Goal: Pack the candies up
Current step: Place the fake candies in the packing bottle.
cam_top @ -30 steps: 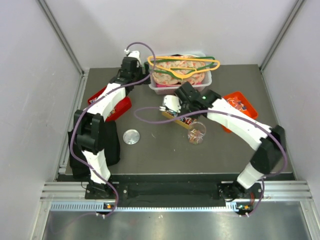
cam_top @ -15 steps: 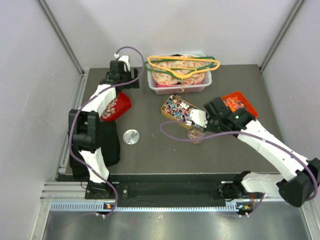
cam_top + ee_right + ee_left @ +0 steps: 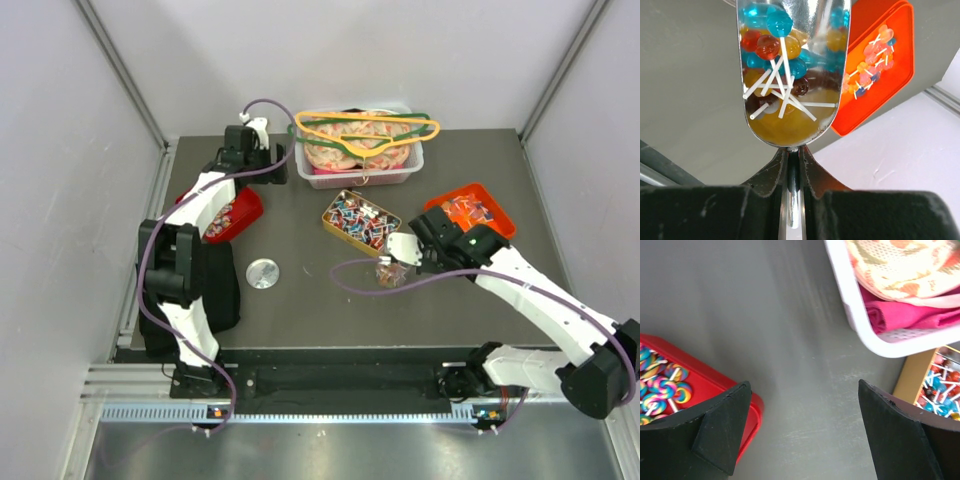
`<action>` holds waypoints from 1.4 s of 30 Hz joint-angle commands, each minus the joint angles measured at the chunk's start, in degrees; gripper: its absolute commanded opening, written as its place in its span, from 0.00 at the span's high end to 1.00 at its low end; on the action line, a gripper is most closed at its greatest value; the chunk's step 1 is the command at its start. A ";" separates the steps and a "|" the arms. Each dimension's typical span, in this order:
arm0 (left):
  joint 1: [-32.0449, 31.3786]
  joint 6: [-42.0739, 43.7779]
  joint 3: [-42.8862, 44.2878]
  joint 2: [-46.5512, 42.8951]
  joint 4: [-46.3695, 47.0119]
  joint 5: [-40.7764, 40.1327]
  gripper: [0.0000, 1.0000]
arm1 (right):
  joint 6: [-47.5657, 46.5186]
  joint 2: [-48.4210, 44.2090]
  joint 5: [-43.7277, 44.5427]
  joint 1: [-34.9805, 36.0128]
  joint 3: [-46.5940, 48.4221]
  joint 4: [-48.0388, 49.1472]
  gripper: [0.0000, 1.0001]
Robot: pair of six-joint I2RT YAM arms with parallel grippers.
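Observation:
The candies are small lollipops in mixed colours. A heap fills the gold tin (image 3: 358, 218), whose corner also shows in the left wrist view (image 3: 940, 390). My right gripper (image 3: 794, 150) is shut on the handle of a metal scoop (image 3: 792, 75) loaded with blue, red and yellow candies. In the top view that gripper (image 3: 400, 255) sits just right of a small clear jar (image 3: 388, 272) holding a few candies. My left gripper (image 3: 804, 387) is open and empty over bare table, and in the top view (image 3: 278, 165) it sits between the red tray and the white basket.
A red tray (image 3: 238, 214) of swirl lollipops lies at the left. An orange tray (image 3: 470, 208) of candies lies at the right, also in the right wrist view (image 3: 875, 65). A white basket (image 3: 360, 160) with cloth and hangers stands at the back. A round metal lid (image 3: 262, 273) lies near the left arm.
My right arm has swung off the gold tin with the loaded scoop and now sits by the clear jar. My left gripper has shifted slightly lower.

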 commanded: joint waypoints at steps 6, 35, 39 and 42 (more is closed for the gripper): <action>-0.46 0.53 -1.70 -3.95 1.33 3.04 0.08 | -1.93 3.87 6.70 1.59 3.47 1.45 1.00; -0.90 0.00 -3.99 -5.35 3.27 5.32 0.08 | -8.08 8.71 18.13 8.01 3.65 0.22 1.00; -1.78 0.00 -4.52 -5.27 4.06 6.38 0.08 | -8.61 8.44 19.19 8.63 4.26 0.13 1.00; -2.66 0.00 -5.48 -5.18 5.11 7.08 0.08 | -9.32 8.00 19.54 8.71 5.58 0.30 1.00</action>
